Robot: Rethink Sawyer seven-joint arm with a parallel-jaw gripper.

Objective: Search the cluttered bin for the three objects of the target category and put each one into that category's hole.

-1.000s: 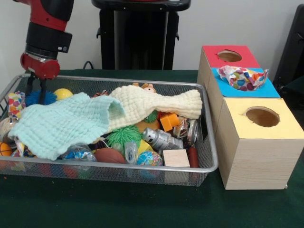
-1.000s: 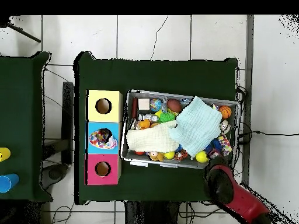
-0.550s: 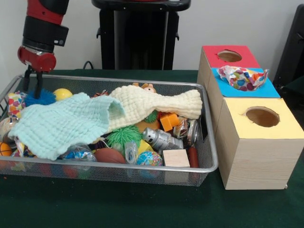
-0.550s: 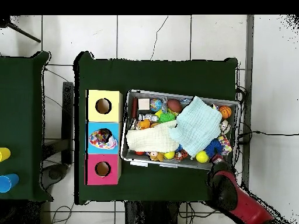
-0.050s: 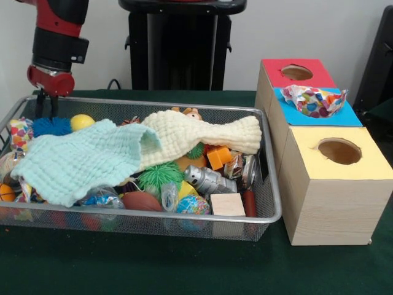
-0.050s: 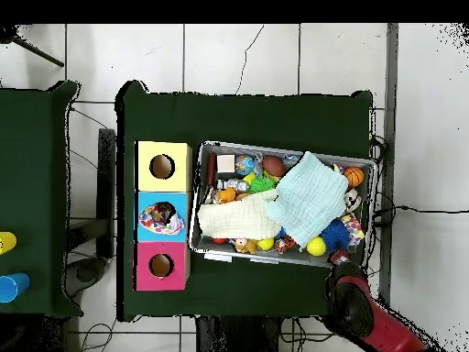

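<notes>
beside three holed boxes (image 5: 319,147), one bin (image 5: 270,212) with two cloths (image 5: 80,157); claw (image 5: 46,106) open, empty

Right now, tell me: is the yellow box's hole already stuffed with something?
No. The yellow box shows an open, dark hole on top; only the blue box has a crumpled colourful wrapper over its hole.

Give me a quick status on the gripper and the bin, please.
Gripper empty, above the bin's far corner by the blue spiky ball. Two cloths cover much of the clutter. Blue box hole plugged by a crumpled wrapper.
</notes>
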